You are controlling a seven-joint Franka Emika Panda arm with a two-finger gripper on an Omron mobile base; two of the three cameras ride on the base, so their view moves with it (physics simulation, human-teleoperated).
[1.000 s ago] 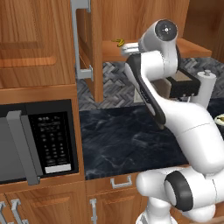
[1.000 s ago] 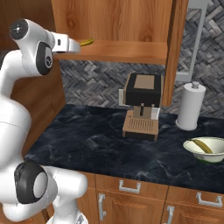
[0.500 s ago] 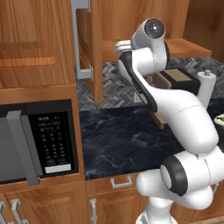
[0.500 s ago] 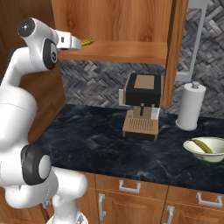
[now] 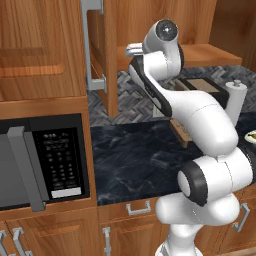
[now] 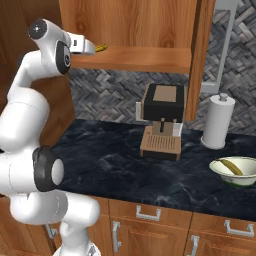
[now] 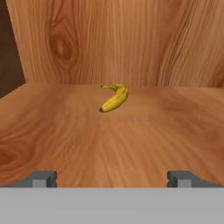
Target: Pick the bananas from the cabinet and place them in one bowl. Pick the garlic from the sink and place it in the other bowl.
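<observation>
One small yellow banana (image 7: 114, 98) lies on the wooden shelf of the cabinet (image 6: 135, 57), near its back wall. My gripper (image 7: 112, 177) is open at the shelf's front edge, pointing straight at the banana and a short way from it, with nothing between its fingers. From the right base view the gripper (image 6: 93, 48) sits just left of the banana (image 6: 102, 48). In the left base view the gripper (image 5: 130, 50) is level with the shelf beside the open cabinet door (image 5: 95, 45). Another banana (image 6: 231, 166) lies in a cream-white bowl (image 6: 220, 172) on the counter at the right.
A dark coffee machine (image 6: 162, 117) and a white paper towel roll (image 6: 220, 122) stand on the black marble counter (image 6: 115, 160) under the cabinet. A black microwave (image 5: 40, 165) is built in at the left. The open cabinet door (image 6: 202, 50) hangs to the right of the shelf.
The arm has swung up and carried the hand forward toward the shelf, closer to the banana. The jaws have stayed open.
</observation>
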